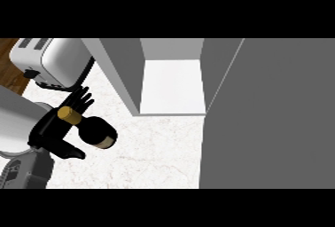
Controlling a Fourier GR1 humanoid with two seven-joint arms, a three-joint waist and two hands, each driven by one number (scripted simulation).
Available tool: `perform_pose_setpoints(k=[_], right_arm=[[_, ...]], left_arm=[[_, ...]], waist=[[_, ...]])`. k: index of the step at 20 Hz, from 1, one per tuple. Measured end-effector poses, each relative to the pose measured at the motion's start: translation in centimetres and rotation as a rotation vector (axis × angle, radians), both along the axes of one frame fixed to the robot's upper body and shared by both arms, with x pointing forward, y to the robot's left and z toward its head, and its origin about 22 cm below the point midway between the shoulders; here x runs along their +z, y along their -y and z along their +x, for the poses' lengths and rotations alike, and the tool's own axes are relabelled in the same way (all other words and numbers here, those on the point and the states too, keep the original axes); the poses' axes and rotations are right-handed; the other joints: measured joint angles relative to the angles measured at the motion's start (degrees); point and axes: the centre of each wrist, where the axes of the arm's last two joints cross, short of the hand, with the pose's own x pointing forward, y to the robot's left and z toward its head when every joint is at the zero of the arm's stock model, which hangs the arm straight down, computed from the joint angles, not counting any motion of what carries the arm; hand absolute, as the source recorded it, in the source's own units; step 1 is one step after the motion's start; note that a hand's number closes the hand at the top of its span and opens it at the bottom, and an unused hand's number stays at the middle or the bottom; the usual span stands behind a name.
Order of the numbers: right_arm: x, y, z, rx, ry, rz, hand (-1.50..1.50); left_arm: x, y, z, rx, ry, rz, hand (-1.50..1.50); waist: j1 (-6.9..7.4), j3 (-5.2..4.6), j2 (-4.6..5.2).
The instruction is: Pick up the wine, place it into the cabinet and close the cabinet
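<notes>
Grey forearm [26, 170] comes in at the lower left corner, ending in the black left hand [56, 131]. Its fingers and thumb are open beside the wine bottle [97, 132], which stands on the marbled counter [150, 150], gold cap [68, 115] on top and dark body below. Behind the hand, at the upper left, a silver toaster [52, 60] sits by the counter's edge. Further right stands the cabinet [171, 86], open, with a pale inner floor. Its grey door [274, 115] fills the right side. No right hand shows.
</notes>
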Motion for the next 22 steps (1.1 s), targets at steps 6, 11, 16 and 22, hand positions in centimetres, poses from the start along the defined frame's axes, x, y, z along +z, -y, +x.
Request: perform_pose_setpoints(k=[6, 11, 16, 22], right_arm=[[0.3, 0.0, 0.0, -0.008, -0.006, -0.007, -1.50], [0.3, 0.0, 0.0, -0.006, -0.005, -0.008, -1.50], [0.4, -0.4, 0.0, 0.010, -0.013, -0.005, -1.50], [0.5, 0.0, 0.0, -0.011, -0.007, -0.017, -1.50]], left_arm=[[-1.1, 0.3, 0.3, -0.014, -0.003, 0.000, -1.50], [-2.7, 0.7, 0.2, -0.010, -0.017, 0.004, -1.50], [-3.7, 0.7, -0.1, -0.019, -0.015, 0.006, -1.50], [-4.1, 1.0, 0.7, -0.016, -0.003, -0.010, -1.50]], waist=[[0.02, 0.01, -0.02], [-0.08, 0.00, -0.01], [-0.02, 0.10, -0.10], [-0.03, 0.26, -0.23]])
